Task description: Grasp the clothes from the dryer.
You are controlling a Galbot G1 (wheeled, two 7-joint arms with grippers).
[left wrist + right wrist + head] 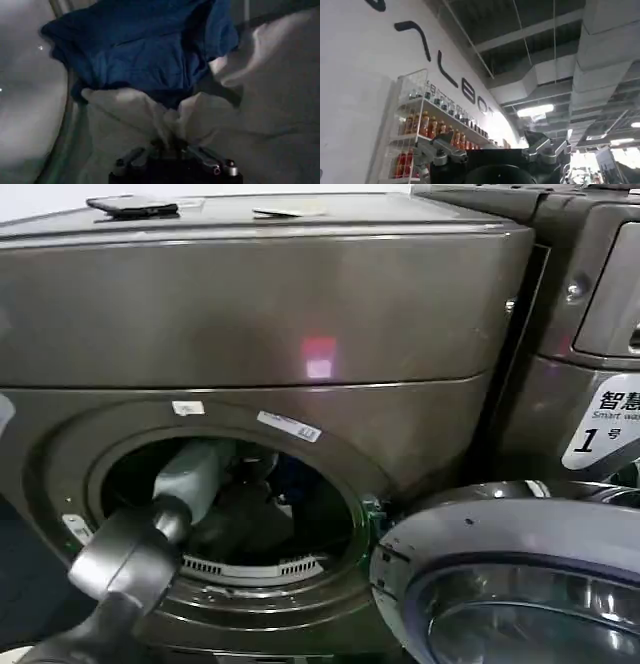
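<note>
Inside the dryer [300,314], the left end effector [170,150] reaches forward, clamped on the clothes [145,107].

Drum interior [280,100] dim, perhaps blurred; glare streaks the dryer [260,314]; ceiling lamp [536,110] bright.

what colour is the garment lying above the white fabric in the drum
Dark navy blue garment, seen best in the left wrist view.

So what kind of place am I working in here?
Probably a laundry demo area in a shop-like hall: a bronze-grey front-loading dryer numbered with a white "1" sticker, a white wire shelf of bottled drinks, and the left gripper pinching white fabric.
</note>
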